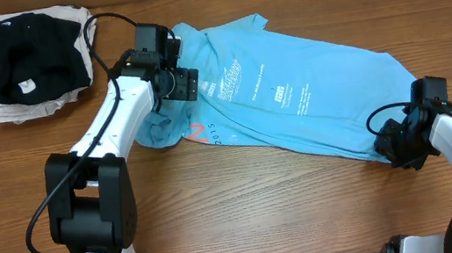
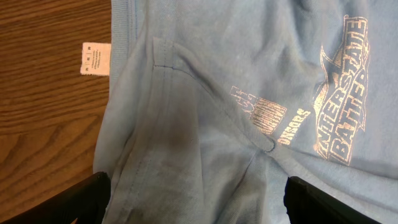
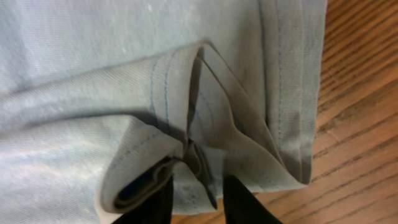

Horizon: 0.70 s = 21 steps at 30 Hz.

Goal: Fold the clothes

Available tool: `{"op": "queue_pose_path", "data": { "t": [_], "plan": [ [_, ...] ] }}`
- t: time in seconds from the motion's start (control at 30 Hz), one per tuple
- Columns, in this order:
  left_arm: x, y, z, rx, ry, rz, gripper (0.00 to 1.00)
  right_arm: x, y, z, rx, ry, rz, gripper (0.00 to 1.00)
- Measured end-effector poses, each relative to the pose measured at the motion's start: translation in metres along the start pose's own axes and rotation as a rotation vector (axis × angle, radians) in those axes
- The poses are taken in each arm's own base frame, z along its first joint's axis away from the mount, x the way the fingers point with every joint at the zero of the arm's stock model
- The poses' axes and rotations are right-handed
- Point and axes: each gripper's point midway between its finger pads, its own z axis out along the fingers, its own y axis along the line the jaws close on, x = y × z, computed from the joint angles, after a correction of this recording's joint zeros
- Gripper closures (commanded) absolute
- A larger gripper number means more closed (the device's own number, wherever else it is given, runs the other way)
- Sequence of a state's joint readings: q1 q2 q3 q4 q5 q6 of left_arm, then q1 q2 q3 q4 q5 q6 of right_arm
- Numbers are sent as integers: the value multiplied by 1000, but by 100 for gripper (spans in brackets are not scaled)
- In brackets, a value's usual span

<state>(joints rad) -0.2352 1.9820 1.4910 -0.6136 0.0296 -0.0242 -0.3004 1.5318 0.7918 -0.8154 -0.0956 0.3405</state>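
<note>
The light sky-blue T-shirt (image 1: 320, 104) lies spread across the middle of the table, white print facing up, with a bit of coral lettering (image 1: 199, 133) at its bunched left end. My left gripper (image 1: 180, 84) is wide open just over the shirt's left part. In the left wrist view its fingers (image 2: 198, 182) straddle creased blue fabric (image 2: 236, 62) near a white tag (image 2: 93, 58). My right gripper (image 1: 395, 145) is at the shirt's right lower corner. In the right wrist view its fingers (image 3: 199, 193) are closing on a folded piece of the hem (image 3: 93, 62).
A black garment with a white tag (image 1: 26, 61) lies on a beige folded garment (image 1: 28, 108) at the back left. A black cable (image 1: 105, 24) loops from the left arm near that pile. Bare wood table (image 1: 266, 218) runs along the front.
</note>
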Motion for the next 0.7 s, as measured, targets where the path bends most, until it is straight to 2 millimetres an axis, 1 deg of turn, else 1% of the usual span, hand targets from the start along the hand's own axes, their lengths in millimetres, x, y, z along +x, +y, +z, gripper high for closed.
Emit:
{"op": "queue_pose_path", "data": {
  "t": [0.23, 0.27, 0.43, 0.57, 0.63, 0.7],
  "plan": [
    [0, 1, 0, -4, 0, 0, 9, 0, 4, 0, -20, 3, -1, 92],
    [0, 1, 0, -4, 0, 0, 9, 1, 5, 0, -25, 6, -4, 96],
    [0, 1, 0, -4, 0, 0, 8, 3, 8, 0, -44, 16, -2, 96],
    [0, 1, 0, -4, 0, 0, 8, 11, 6, -2, -37, 53, 5, 96],
    [0, 1, 0, -4, 0, 0, 8, 12, 6, -8, -31, 70, 8, 96],
    [0, 1, 0, -4, 0, 0, 7, 6, 10, -18, -35, 65, 11, 96]
  ]
}}
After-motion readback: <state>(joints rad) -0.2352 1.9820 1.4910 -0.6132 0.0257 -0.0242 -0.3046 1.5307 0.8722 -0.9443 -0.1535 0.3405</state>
